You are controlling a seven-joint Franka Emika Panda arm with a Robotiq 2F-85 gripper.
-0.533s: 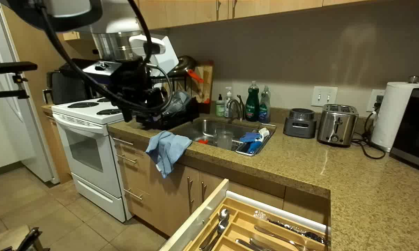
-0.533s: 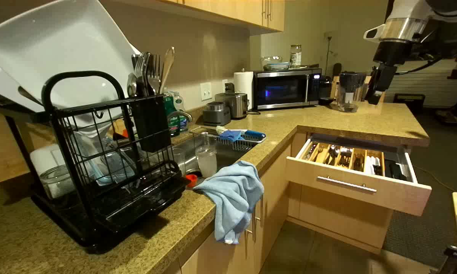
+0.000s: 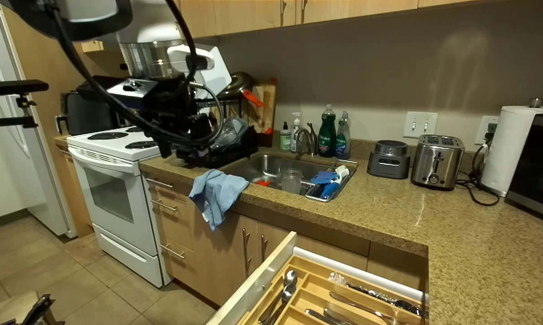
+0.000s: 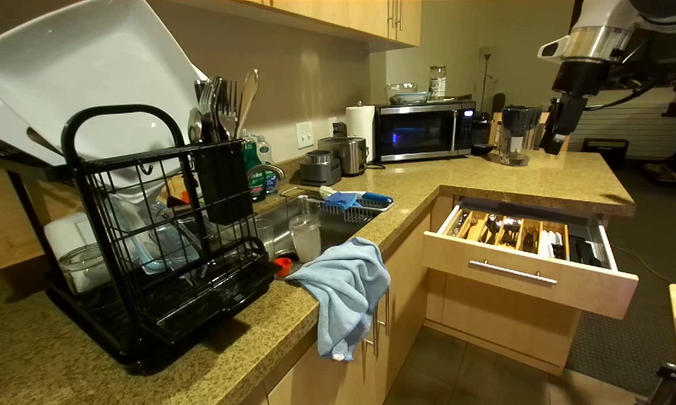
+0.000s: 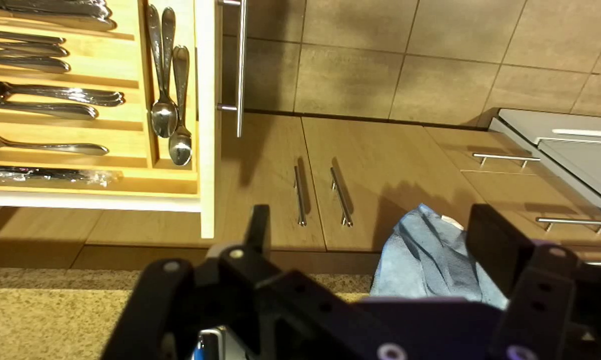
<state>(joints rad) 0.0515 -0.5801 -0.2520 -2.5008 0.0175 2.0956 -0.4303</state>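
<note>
Speckled stone bench (image 3: pixel 375 203) wraps round a kitchen corner, set lower than the fingers (image 5: pixel 495 245), which hang in mid-air, spread wide apart. Viewed from the wrist, a light-blue cloth (image 5: pixel 420 265) shows between them and partly behind one, well below, draped over the bench's front edge. Left of the fingers in that view lies the pulled-out drawer (image 5: pixel 208 125), where a wooden tray (image 5: pixel 170 186) holds spoons (image 5: pixel 164 117) and other cutlery (image 5: pixel 75 148). Past the fingers come pale cupboard doors (image 5: pixel 385 170) with bar handles (image 5: pixel 299 197), then floor tiles (image 5: pixel 350 75); far right of the fingers is the white stove (image 5: pixel 588 157). In an exterior view, a clear pitcher (image 4: pixel 519 135) appears just left of the fingers, its true distance hard to judge; a microwave (image 4: pixel 417 132) sits further left, and a black dish rack (image 4: pixel 225 292) furthest, bearing a large white dish (image 4: pixel 90 73).
</note>
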